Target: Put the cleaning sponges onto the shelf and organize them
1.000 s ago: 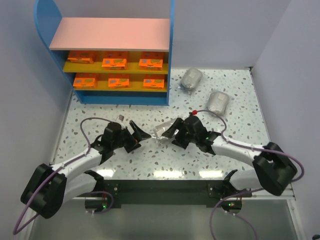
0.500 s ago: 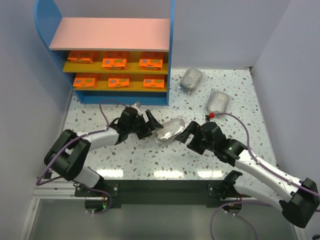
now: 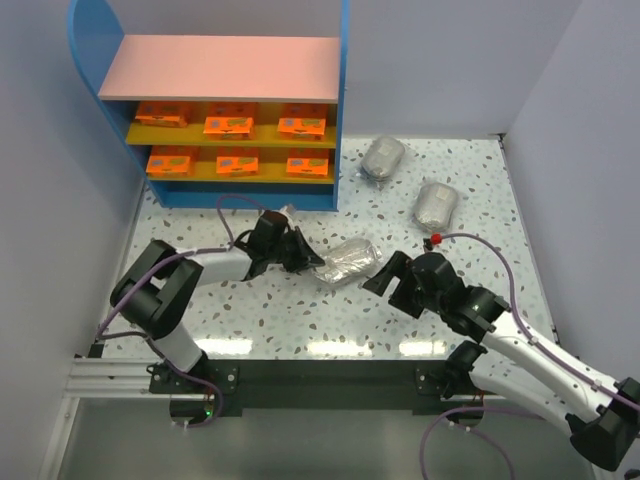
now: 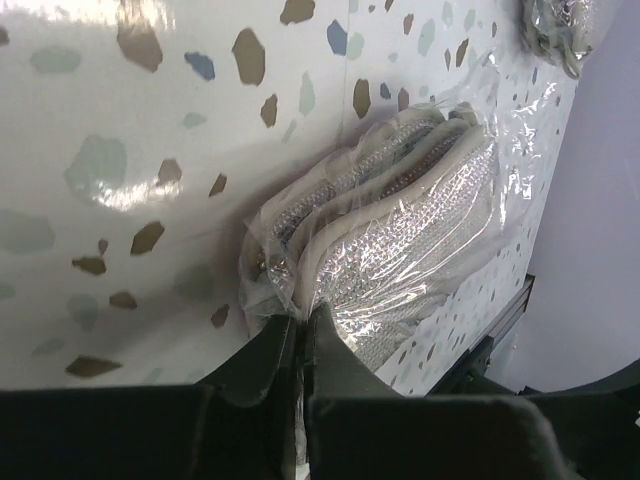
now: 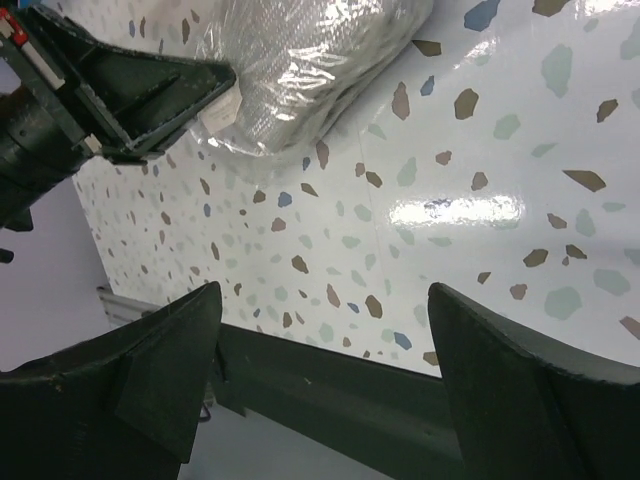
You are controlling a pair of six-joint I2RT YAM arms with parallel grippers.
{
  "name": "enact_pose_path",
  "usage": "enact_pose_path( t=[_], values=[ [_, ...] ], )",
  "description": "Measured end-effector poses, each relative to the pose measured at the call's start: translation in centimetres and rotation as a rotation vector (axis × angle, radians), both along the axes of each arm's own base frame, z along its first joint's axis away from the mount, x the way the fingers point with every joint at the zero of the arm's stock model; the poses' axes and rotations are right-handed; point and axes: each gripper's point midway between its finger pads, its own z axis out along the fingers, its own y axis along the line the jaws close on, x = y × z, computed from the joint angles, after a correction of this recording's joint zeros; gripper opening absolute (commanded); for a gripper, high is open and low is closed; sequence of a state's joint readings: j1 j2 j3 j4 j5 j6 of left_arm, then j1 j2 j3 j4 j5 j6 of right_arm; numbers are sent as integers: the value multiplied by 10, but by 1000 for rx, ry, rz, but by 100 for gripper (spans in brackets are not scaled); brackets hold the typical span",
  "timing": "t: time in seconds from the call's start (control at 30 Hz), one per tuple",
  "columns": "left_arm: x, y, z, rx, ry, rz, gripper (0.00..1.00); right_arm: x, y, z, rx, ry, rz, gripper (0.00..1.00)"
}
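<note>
The left pincer [image 4: 297, 335] is clamped on the bag edge of a grey sponge bundle [image 3: 350, 260] lying mid-table. The right pincer [image 3: 385, 272] gapes empty just beside it at 4 o'clock. Two more bundles [image 3: 383, 157] lie toward 1 o'clock, right of the shelf [image 3: 220, 68] — six orange packs [image 3: 227, 124] on its yellow boards.

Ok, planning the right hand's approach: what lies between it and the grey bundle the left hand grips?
Only bare table between the right hand and the bundle, as the right wrist view shows.
</note>
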State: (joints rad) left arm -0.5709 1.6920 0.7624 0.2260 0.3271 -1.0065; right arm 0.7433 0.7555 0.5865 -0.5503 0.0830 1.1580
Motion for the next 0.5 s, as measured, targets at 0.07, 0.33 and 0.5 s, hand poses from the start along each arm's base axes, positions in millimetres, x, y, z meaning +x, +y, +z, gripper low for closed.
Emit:
enact_pose_path(
  t=[0.07, 0.33, 0.5],
  values=[
    [-10, 7, 2, 4, 4, 2, 0, -2, -3, 2, -1, -4, -4, 86],
    [-50, 46, 86, -34, -78, 85, 0, -10, -13, 19, -8, -14, -4, 86],
    [-62, 76, 189, -101, -200, 212, 0, -13, -17, 41, 12, -44, -4, 85]
  ],
)
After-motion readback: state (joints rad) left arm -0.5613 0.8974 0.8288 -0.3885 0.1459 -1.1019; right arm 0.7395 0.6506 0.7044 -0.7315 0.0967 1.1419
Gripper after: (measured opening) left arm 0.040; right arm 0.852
